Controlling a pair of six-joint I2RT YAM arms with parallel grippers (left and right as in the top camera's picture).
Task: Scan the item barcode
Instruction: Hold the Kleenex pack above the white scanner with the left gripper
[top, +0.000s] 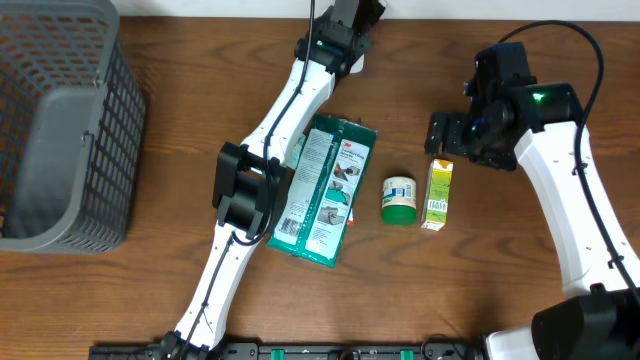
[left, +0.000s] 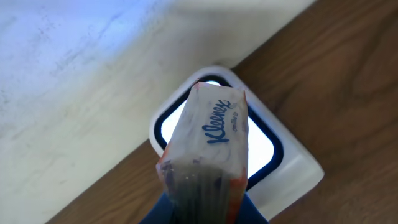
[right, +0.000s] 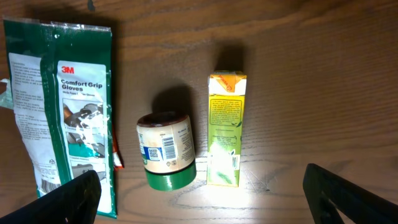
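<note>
A Kleenex tissue pack (left: 208, 146) is held upright in my left gripper (left: 202, 210), which is shut on its upper end. The pack hangs just over the white scanner (left: 297, 169) and covers much of its blue-rimmed lit window. In the overhead view my left gripper (top: 345, 28) is at the table's far edge. My right gripper (top: 455, 135) hovers open above a green-lidded jar (right: 166, 152) and a yellow-green carton (right: 226, 127), with nothing between its fingers (right: 68, 200).
A green 3M gloves pack (top: 325, 190) lies flat mid-table beside the jar (top: 399, 200) and carton (top: 437, 195). A grey mesh basket (top: 60, 130) stands at the left. A pale wall runs behind the scanner.
</note>
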